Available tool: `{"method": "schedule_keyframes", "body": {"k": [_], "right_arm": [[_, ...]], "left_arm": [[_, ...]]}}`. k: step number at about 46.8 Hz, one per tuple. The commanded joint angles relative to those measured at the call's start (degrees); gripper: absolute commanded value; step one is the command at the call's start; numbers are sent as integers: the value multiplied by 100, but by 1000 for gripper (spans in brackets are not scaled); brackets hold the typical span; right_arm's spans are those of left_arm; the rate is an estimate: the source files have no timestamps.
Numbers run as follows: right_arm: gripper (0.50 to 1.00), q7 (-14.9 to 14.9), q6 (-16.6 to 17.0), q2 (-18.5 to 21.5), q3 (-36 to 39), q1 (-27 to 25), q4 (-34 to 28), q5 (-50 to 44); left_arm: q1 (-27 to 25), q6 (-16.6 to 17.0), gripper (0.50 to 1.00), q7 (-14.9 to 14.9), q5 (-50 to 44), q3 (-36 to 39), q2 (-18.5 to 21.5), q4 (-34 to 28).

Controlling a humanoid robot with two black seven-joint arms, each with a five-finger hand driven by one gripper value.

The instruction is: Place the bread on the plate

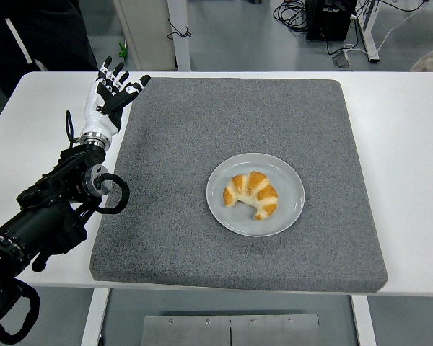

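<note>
A golden croissant [251, 194] lies on the round grey plate [286, 177], which sits right of centre on the grey mat [173, 158]. My left hand [112, 90] is raised over the mat's far left corner, well away from the plate. Its fingers are spread and hold nothing. The black left arm [50, 216] runs back along the mat's left edge to the lower left. My right arm does not show.
The mat covers most of the white table [404, 144]. A person in dark clothing [36, 32] stands at the top left behind the table. Cables and desk legs [346, 29] lie on the floor beyond the far edge.
</note>
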Motion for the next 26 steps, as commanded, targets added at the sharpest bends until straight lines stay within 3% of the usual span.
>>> {"method": "schedule_keyframes", "body": {"k": [1,20,26], "right_arm": [[1000,0,-1,0,0,0,0,0],[1000,0,8,0,-9,53,9,0],[1000,0,17,0,-9,53,18,0]], "left_arm": [[-23,-98,966,10,-169,-11,-28,108],[-182,-722,968,36,-478,-46,-159,425],[-191,-731,968,36,-478,-55,-168,434]]}}
